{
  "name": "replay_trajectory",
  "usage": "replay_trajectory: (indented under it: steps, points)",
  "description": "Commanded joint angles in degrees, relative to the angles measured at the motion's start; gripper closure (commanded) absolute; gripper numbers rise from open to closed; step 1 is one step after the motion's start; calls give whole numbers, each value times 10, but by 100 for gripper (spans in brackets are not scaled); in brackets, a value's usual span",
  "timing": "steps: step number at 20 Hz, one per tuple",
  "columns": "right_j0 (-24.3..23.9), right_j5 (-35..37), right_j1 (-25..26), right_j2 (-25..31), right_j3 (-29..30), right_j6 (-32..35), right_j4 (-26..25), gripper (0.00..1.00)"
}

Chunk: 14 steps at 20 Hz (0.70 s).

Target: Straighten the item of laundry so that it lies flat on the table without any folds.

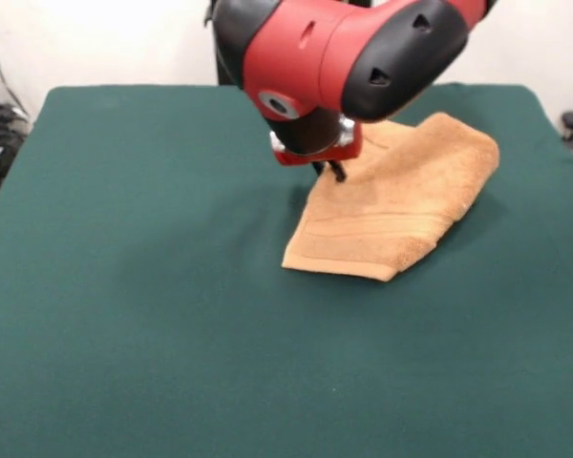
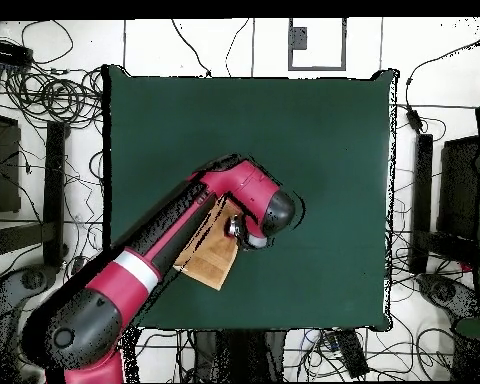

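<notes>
Towel position: I see the towel [image 1: 401, 196] lying on the table [image 1: 153, 286], off the table's centre, toward the robot's side and to the right in my front view; in my overhead view the towel [image 2: 212, 258] sits near the table's [image 2: 324, 130] bottom edge, left of the middle.

Towel long axis: from the front it runs diagonally, from a rounded end nearer the table's far right corner down to a squared end nearer the table's middle.

Towel lay: it looks doubled over, with a thick folded edge along its right side; woven stripe lines cross it near the squared end.

Arm pose: the red and black arm [image 1: 353, 48] comes down from above and covers the towel's far left part; overhead, the arm [image 2: 134, 275] reaches in diagonally from the table's bottom left, crossing over most of the towel.

Claw: the gripper [image 1: 332, 172] points down at the towel's upper left edge, its dark tips at the cloth.

Claw state: the tips look drawn close together, but I cannot tell whether they pinch the fabric or merely touch it.
</notes>
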Motion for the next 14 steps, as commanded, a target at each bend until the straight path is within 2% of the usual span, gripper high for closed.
replay_trajectory:
  steps: [1, 14]
  points:
    - [-63, 143, 104, 37, -56, 9, -27, 100]
    - [-68, 148, 117, 24, -69, 14, -12, 100]
